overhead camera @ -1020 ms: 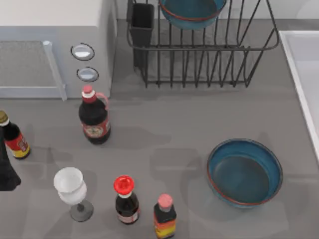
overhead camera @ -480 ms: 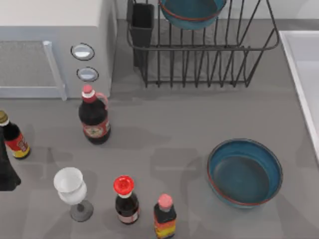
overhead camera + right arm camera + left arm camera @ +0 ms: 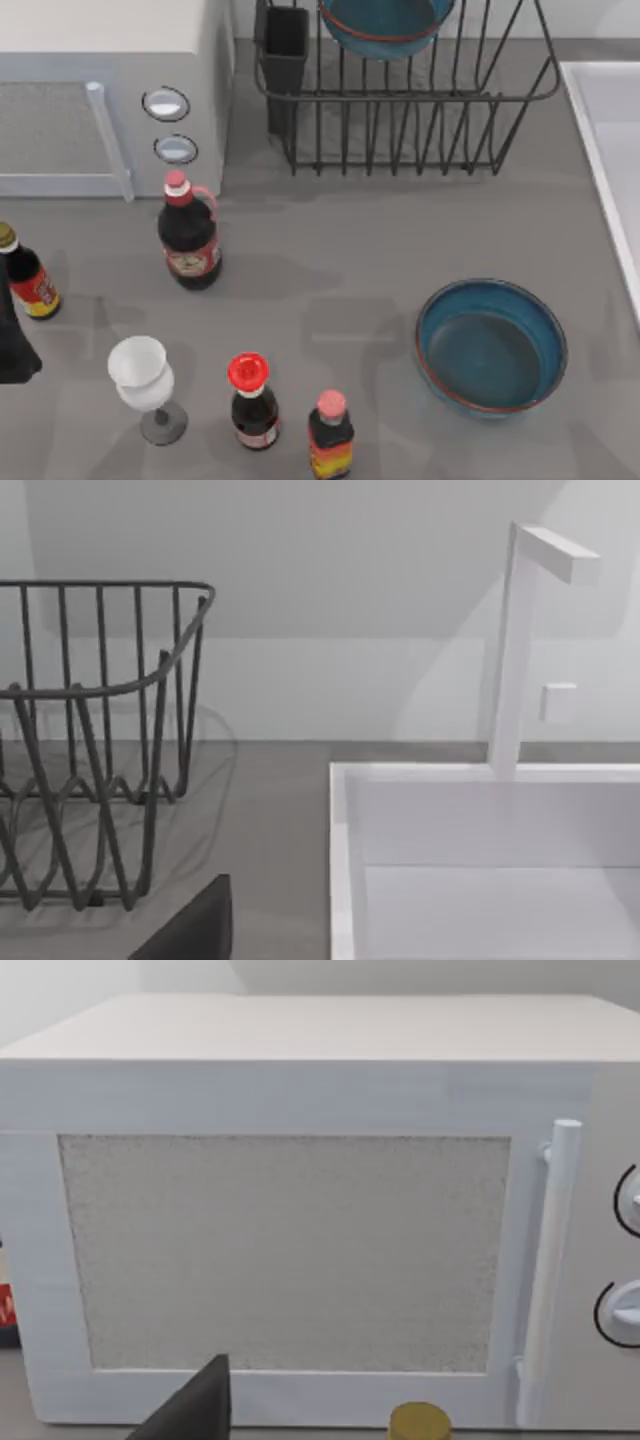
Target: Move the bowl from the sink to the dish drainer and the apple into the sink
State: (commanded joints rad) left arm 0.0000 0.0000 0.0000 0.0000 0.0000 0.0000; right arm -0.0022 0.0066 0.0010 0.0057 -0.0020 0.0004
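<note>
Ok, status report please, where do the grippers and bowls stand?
Left gripper parked facing microwave. Right gripper by sink. One bowl in dish drainer, another bowl on counter. Bottles well left.

A teal bowl (image 3: 491, 346) sits upright on the table, lower right. Another bowl (image 3: 385, 25) rests in the drainer (image 3: 420, 110), top centre. Sink (image 3: 610, 130) at right edge.

Open grey counter between dish drainer (image 3: 400, 100) and bowl (image 3: 491, 346): my clearest lane. Sink (image 3: 610, 150) rim bounds right side. Microwave (image 3: 110, 90) blocks top left. 4 bottles and wine glass (image 3: 142, 385) crowd lower left, narrow gaps between them.
</note>
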